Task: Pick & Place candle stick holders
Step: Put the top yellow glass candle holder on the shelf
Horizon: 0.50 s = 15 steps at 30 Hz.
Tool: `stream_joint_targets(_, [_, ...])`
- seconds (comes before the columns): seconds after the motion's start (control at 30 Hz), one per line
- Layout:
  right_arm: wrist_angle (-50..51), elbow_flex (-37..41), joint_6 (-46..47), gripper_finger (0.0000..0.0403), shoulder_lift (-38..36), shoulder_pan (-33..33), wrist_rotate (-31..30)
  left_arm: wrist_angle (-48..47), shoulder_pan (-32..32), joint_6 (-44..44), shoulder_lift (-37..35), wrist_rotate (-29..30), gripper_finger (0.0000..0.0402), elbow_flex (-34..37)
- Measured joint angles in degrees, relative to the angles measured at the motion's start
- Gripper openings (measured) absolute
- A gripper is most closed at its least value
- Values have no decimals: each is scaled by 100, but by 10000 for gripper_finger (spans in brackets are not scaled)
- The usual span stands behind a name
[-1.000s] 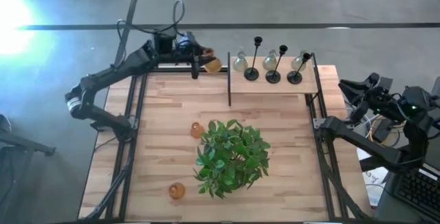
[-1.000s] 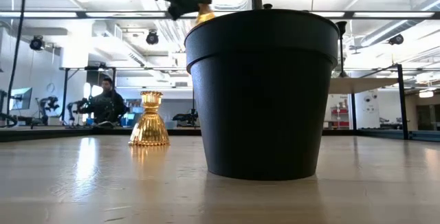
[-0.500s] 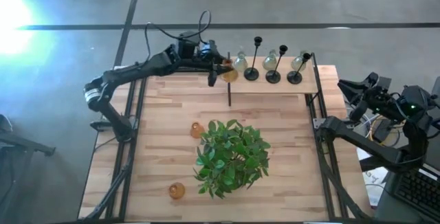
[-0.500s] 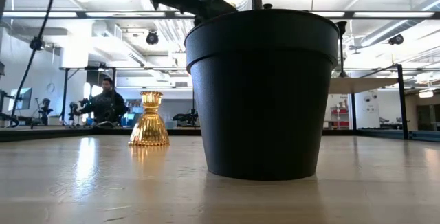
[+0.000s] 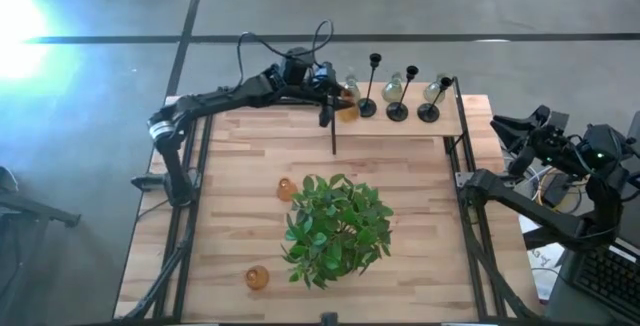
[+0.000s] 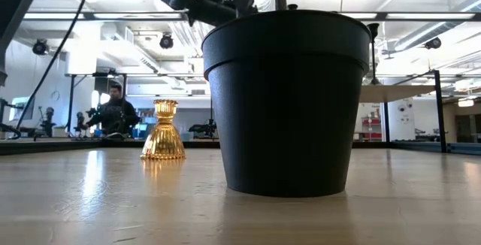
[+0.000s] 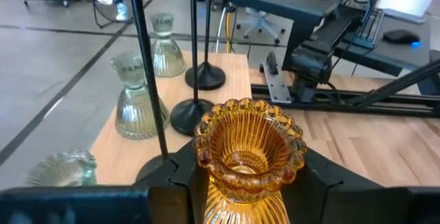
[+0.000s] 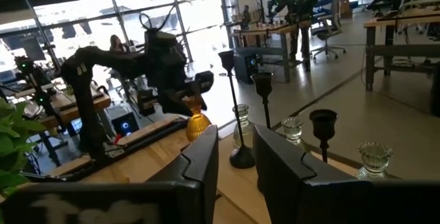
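Amber glass candle holder (image 7: 249, 152) sits clamped between the left gripper's (image 5: 338, 100) two dark fingers, raised above the small raised shelf (image 5: 400, 126) at its end nearest the left arm. On that shelf stand three black thin-stemmed holders (image 5: 367, 101) and three clear-greyish glass holders (image 5: 392, 88) in a row, just beyond the carried piece. Two more amber holders rest on the table: one (image 5: 286, 189) touching the leafy plant's (image 5: 338, 228) edge on the shelf side, another (image 5: 257, 278) beside the plant, away from the shelf. The right gripper (image 8: 235, 159) waits off the table past the shelf's far end, fingers slightly apart, empty.
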<state>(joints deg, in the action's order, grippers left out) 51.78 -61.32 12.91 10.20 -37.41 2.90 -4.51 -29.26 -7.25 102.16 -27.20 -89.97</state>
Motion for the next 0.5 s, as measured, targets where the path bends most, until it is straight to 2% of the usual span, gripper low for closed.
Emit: stream_joint_targets(0.5, [-1,0,0,70,0,0,-2,-42,66,-227,437,192,140,23])
